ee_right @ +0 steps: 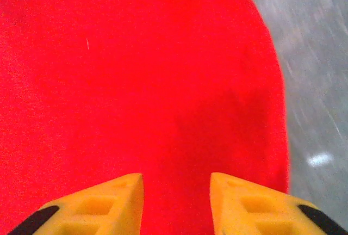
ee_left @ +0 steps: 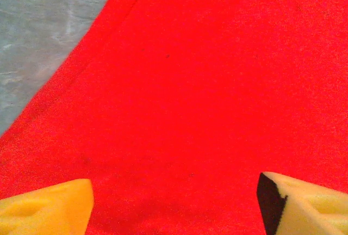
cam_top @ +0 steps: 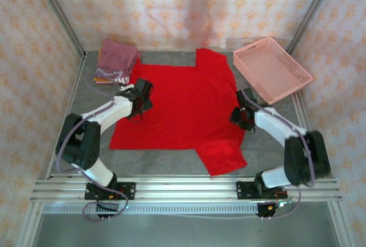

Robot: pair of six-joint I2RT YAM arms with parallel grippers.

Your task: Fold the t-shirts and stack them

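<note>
Yellow fingertips (ee_left: 49, 205) of the left gripper (ee_left: 175, 191) stand wide apart just above the red t-shirt (cam_top: 183, 104), nothing between them, no cloth pinched. Right gripper (ee_right: 176, 191): tips closer together, a narrow gap, red cloth lying flat under it, no fold caught between the fingers that I can see.

Red t-shirt is spread flat in the middle of the grey table (cam_top: 171, 164), one sleeve pointing to the far side, the other toward the near edge. Left gripper is over the middle of its left side by the hem, right gripper at its right edge, bare table just beside.

Folded maroon-pink t-shirt (cam_top: 117, 58) with white lettering sits at the far left corner, on top of an orange t-shirt (cam_top: 102, 79), touching the red one's corner. Pink plastic lattice basket (cam_top: 271, 67) at the far right, tilted, near the red sleeve. Aluminium rail (cam_top: 183, 190) carries both arm bases at the near edge.
</note>
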